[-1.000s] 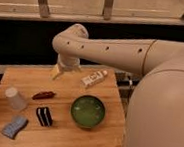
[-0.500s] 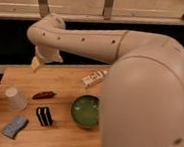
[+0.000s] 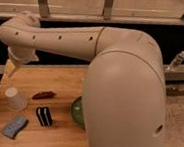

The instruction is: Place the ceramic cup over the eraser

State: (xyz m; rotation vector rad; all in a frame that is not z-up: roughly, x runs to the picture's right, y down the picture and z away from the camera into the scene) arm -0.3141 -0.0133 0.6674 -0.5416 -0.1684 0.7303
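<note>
1. My gripper (image 3: 16, 61) hangs at the table's (image 3: 34, 83) back-left corner. It blurs into the wrist, but it is open.
2. The ceramic cup (image 3: 15, 99) sits free near the left edge, apart from my gripper.
3. The eraser (image 3: 44, 116) lies uncovered, near the cup on its front-right, not touching.
4. A dark red piece (image 3: 43, 95) lies behind the eraser, and a blue-grey pad (image 3: 14, 126) sits front-left.
5. The green bowl (image 3: 75, 111) is mostly hidden by my arm's bulk, and so is the table's right side.

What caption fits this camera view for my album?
Robot's hand hangs over the table behind the cup; eraser lies nearby.
</note>
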